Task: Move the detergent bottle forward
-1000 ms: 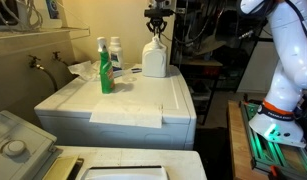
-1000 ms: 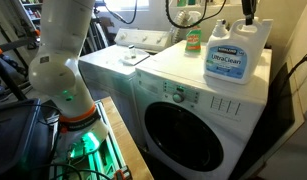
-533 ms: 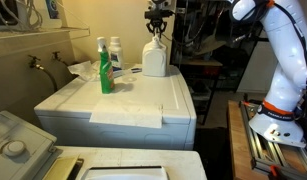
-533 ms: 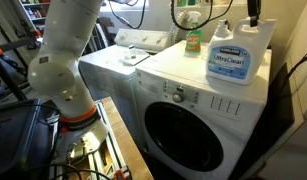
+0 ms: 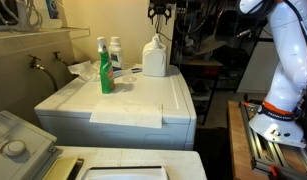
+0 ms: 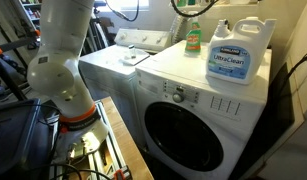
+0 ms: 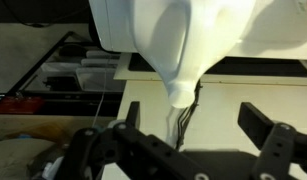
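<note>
The detergent bottle, a wide white jug with a blue-and-white label, stands upright at the back of the white washer top. In an exterior view my gripper hangs open just above the jug's cap, clear of it. From the wrist view the jug fills the upper frame. My gripper stands wide apart there with nothing between its fingers. The gripper is above the frame in the exterior view that shows the label.
A slim green spray bottle and a small white bottle with a blue label stand near the jug. A white cloth lies by the wall. Black cables run behind the machine. A second machine adjoins.
The gripper has opened and let go of the jug's handle, then risen a little above the cap. The jug stays upright where it was.
</note>
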